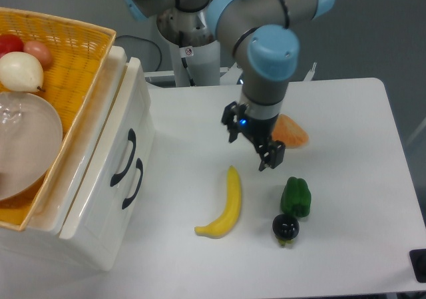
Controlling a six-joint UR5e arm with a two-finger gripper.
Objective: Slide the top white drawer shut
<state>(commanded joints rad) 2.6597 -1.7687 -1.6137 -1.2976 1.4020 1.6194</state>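
Hand [251, 144] hangs released above the desk [346, 112], well apart from the top white drawer [126, 142], beside a banana [225, 207].

Lab setting is indicated. A UR5e arm [256, 26] is mounted at a plain white table [346, 179]; toy produce is laid out, e.g. banana [225, 209].

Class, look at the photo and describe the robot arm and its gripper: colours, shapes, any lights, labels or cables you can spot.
The arm is made of thick grey tubular segments joined by rounded joints with light-blue caps. Its gripper is black, with two short fingers and a small blue light on its body. The pale base column carries a small round sticker, and a dark cable runs behind it.
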